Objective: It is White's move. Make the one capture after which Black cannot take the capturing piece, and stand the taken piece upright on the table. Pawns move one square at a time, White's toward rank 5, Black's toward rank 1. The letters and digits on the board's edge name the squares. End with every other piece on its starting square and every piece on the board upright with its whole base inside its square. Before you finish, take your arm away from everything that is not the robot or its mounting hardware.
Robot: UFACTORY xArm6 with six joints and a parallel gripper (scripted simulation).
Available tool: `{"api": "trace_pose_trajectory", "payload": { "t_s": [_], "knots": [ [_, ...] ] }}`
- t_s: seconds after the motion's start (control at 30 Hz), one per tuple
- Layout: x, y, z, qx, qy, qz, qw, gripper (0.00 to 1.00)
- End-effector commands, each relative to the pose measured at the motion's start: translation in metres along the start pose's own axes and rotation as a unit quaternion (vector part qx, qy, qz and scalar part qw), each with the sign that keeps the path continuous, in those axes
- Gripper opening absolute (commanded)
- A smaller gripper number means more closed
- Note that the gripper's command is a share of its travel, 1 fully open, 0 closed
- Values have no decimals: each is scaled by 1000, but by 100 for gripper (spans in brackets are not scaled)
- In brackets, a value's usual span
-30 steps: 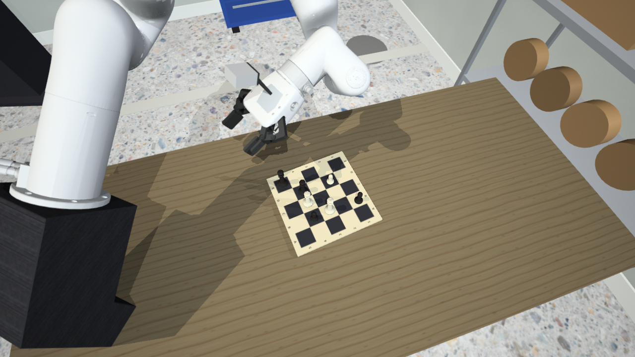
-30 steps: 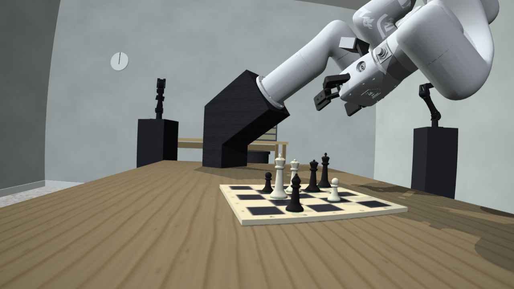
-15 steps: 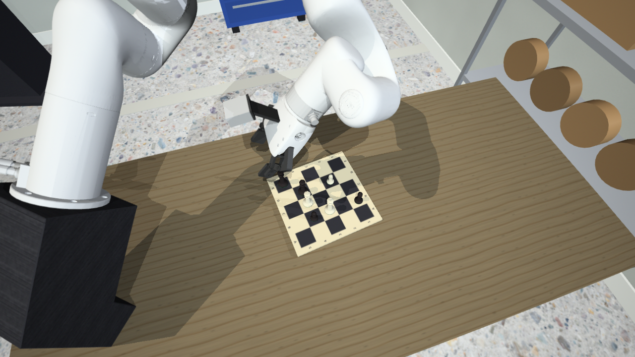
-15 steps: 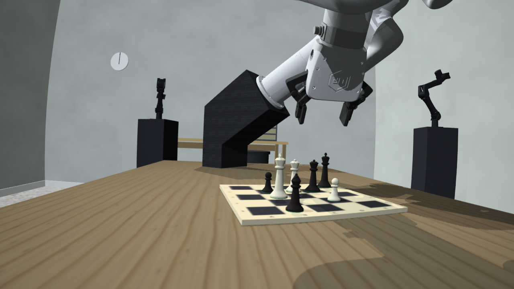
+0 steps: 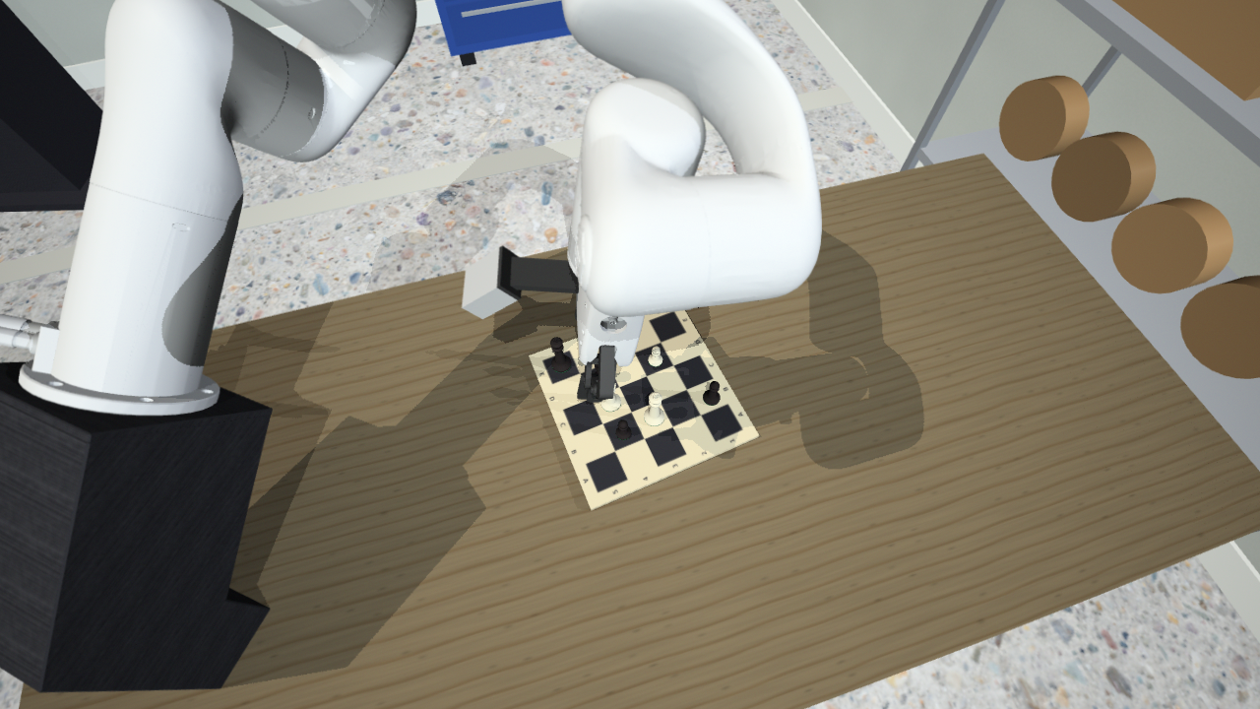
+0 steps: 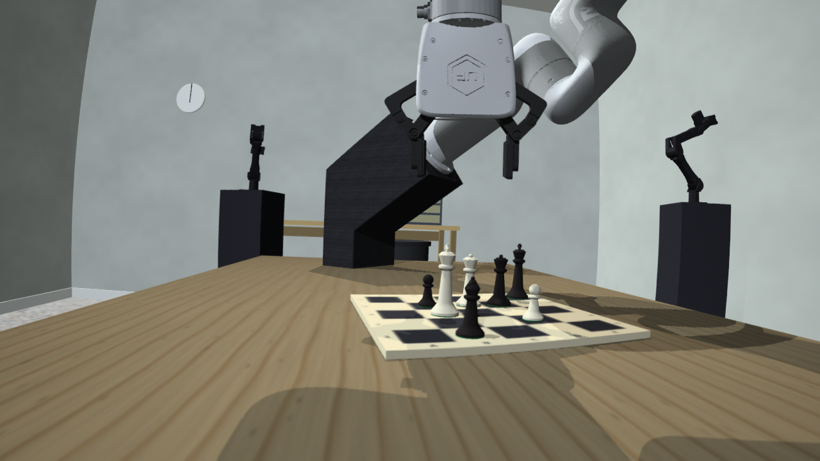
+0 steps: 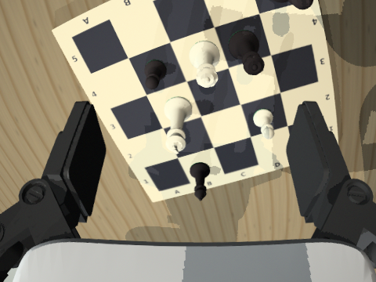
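Observation:
A small chessboard (image 5: 588,491) (image 6: 516,346) (image 7: 99,46) lies on the wooden table (image 5: 881,529). All its pieces stand upright. The Black pieces are a tall one (image 5: 555,351) on E5, another tall one (image 6: 499,280) (image 7: 244,46) on D4, a pawn (image 5: 623,429) (image 6: 426,290) (image 7: 153,72) on B4 and a piece (image 5: 711,393) (image 6: 470,309) (image 7: 200,175) on B1. The White pieces are a tall one (image 7: 203,58) on C4, another tall one (image 5: 654,410) (image 6: 445,283) (image 7: 177,112) on B3 and a pawn (image 5: 655,355) (image 6: 533,302) (image 7: 263,121) on D2. My gripper (image 5: 598,386) (image 6: 464,171) (image 7: 196,124) hangs open and empty well above the board.
The arm's black pedestal (image 5: 114,529) stands at the table's left end. A shelf with brown cylinders (image 5: 1101,176) runs along the right side. Two small black robot arms on black pedestals stand beyond the table.

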State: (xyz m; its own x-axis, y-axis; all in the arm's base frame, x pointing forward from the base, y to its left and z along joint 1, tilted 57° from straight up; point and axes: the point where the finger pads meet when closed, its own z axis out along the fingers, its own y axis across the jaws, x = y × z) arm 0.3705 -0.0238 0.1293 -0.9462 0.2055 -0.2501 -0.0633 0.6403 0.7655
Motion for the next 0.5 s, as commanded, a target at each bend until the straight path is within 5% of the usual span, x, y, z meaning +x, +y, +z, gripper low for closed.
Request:
{"api": "trace_pose_trajectory", "payload": {
  "t_s": [0.0,0.47],
  "knots": [
    [-21,-28,-16,0,-82,25,996,100],
    [-24,-33,-20,2,-93,29,995,100]
  ]
}}
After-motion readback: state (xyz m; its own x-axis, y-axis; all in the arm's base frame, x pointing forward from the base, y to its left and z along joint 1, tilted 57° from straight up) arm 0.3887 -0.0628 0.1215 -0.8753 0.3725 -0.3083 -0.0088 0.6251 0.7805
